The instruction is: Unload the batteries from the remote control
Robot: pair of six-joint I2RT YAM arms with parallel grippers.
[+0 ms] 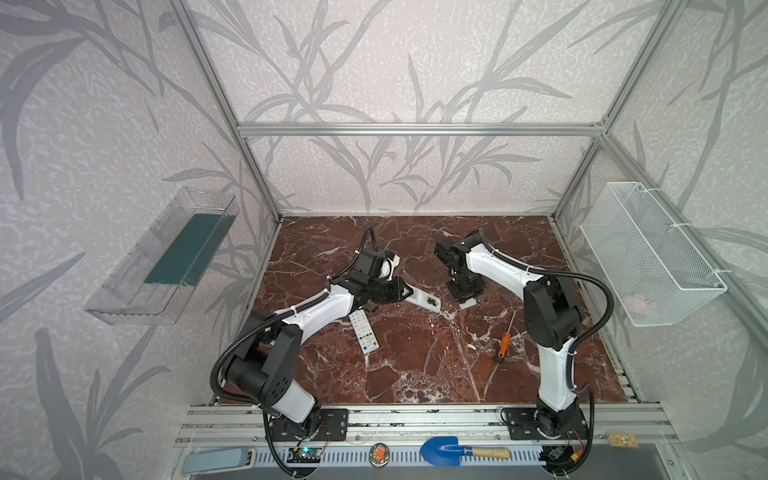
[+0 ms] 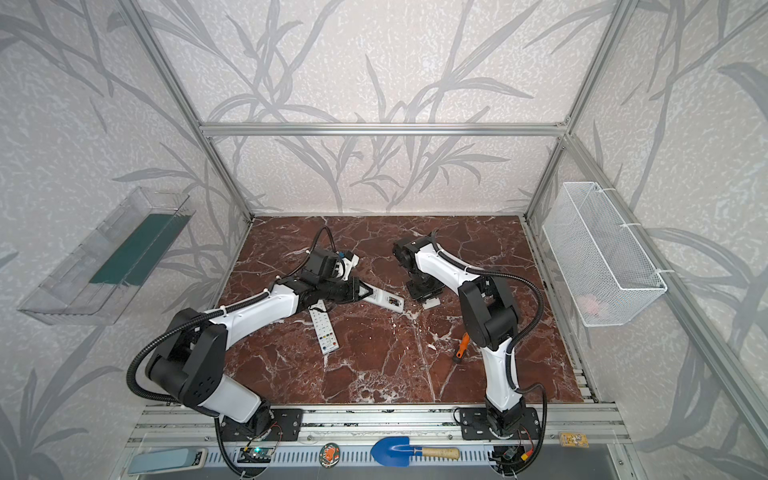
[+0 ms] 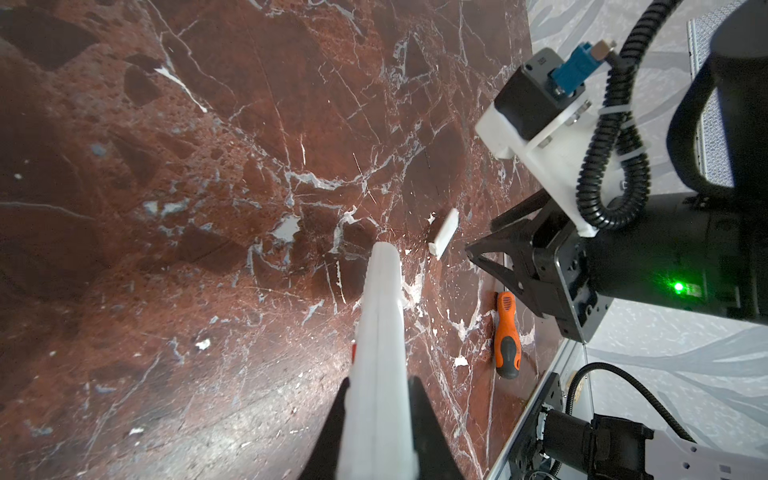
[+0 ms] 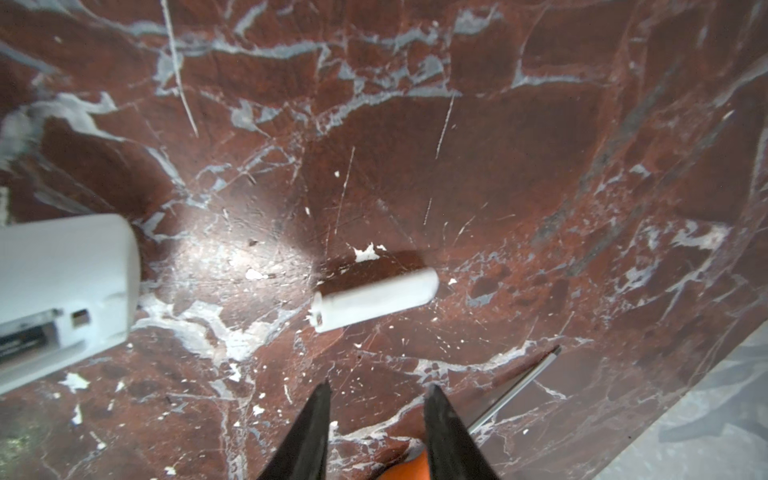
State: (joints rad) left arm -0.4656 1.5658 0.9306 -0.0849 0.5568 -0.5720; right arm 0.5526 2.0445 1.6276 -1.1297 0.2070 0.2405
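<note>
Desk [image 1: 415, 374]: red marble slab, both arms working mid-slab.

Left arm [image 1: 316, 307]: elbow raised near its base, forearm stretched low and nearly level toward the middle, wrist rolled on its side. Left tool [image 1: 405, 293] is clamped on one end of the white remote control [image 1: 426, 300]. The rest of the body sticks straight out past the fingertips [image 3: 419, 415], with the back side up and the battery bay uncovered.

Right arm [image 1: 494, 262]: upper link rises steeply from its base, elbow high, forearm reaching away from the base, wrist bent down so the right tool [image 4: 378, 388] points at the desk. Jaws are apart with nothing between them.

Second remote [image 1: 364, 332]: flat on the desk, buttons up, beside the left forearm and on the base side of the left tool.

Screwdriver [image 1: 503, 343]: orange handle, on the desk near the right tool on its base side. The shaft runs close past one finger in the right wrist view.

Cover [image 4: 374, 299]: small white piece lying flat just ahead of the right tool's tips, clear of them, between that tool and the remote's free end.

Batteries [image 4: 23, 338]: in the open bay at the free end of the remote, out ahead of the left tool. Only a dark sliver shows, so I can't tell the count.
</note>
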